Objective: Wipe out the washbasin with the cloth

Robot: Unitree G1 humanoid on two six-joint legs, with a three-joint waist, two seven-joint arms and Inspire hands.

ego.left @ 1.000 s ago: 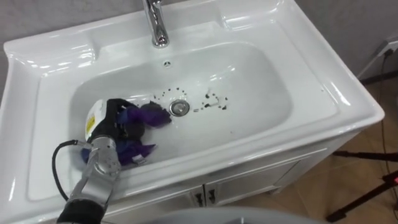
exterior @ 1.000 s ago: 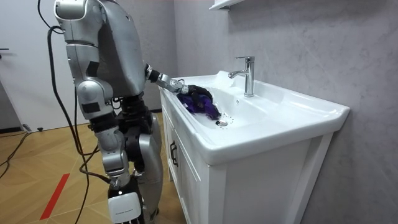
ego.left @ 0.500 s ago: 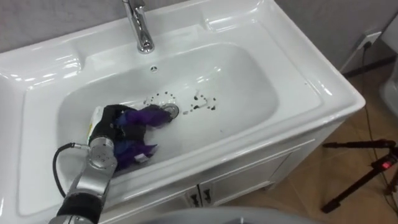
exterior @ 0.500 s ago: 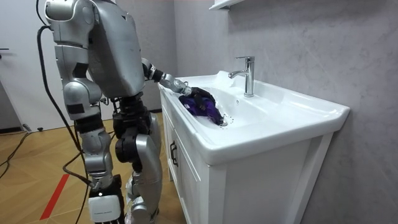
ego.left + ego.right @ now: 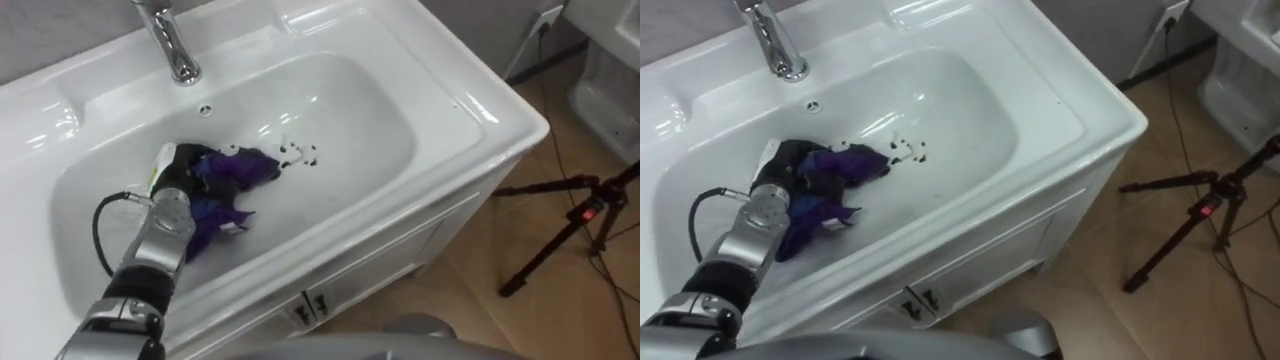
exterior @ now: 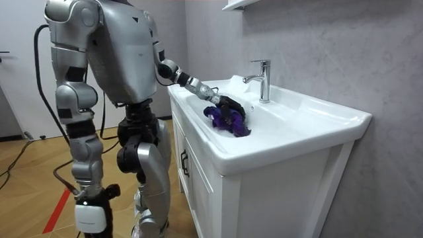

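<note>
Your left hand (image 5: 188, 178) sits low in the left part of the left eye view, inside the basin (image 5: 360, 120). Its fingers are bent down over and into the purple cloth (image 5: 238, 176), gripping the bunched fabric and pressing it to the basin floor. The back of the hand faces up. The forearm enters from the lower left corner of the frame.

There is one cloth, crumpled, lying on the basin floor left of centre. Its long axis runs diagonally from the lower left, beside your wrist, to the upper right. The upper right end points at the dark specks (image 5: 298, 153) and stops just beside them. Whether fabric and specks touch cannot be told. The specks form one small cluster near the middle of the basin floor.

One tap (image 5: 172, 45) stands at the top left of the frame, on the rim behind the basin. One overflow hole (image 5: 205, 109) sits just below it on the basin wall.

The white cabinet (image 5: 400, 250) carries the basin and shows two door handles (image 5: 310, 305) side by side at the bottom centre. One tripod (image 5: 560, 225) stands on the floor at the right edge, well apart from the cabinet.

In the room view you stand in front of the cabinet's doors, leaning toward it. Your right hand (image 6: 90, 208) hangs low at the room view's left.
</note>
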